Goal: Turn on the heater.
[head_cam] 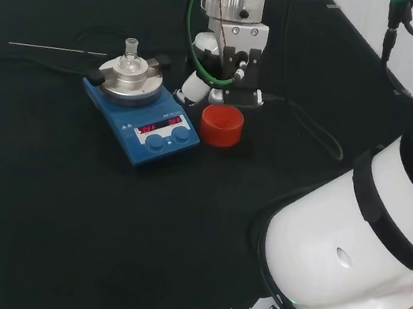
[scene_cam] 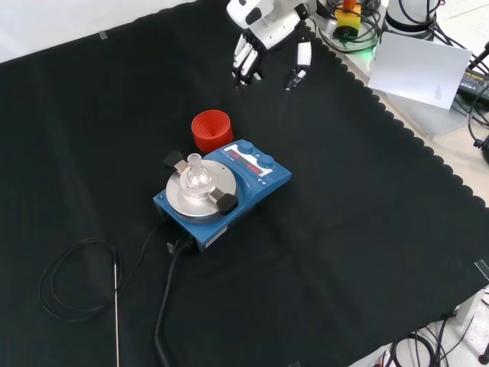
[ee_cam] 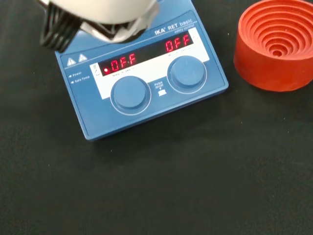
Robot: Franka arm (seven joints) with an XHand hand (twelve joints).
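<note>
— Hovering above the table [scene_cam: 367, 229], how was the hand [scene_cam: 260, 42] set?
— Fingers [scene_cam: 243, 61] relaxed, holding nothing, well apart from the blue heater [scene_cam: 252, 187], which stood just beside a red ribbed stand [scene_cam: 212, 130], carrying a small flask [scene_cam: 196, 174].

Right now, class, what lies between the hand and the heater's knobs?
In the front view, the red ribbed stand sits between the hand and the blue heater, beside bare black cloth.

- Wrist view: a blurred white part of the hand [ee_cam: 100, 14] covers the heater [ee_cam: 142, 83] at its back; the plate is hidden.
- The red ribbed stand [ee_cam: 276, 44] is cut off by the picture's edge.
- Head view: the heater's displays both read OFF.
</note>
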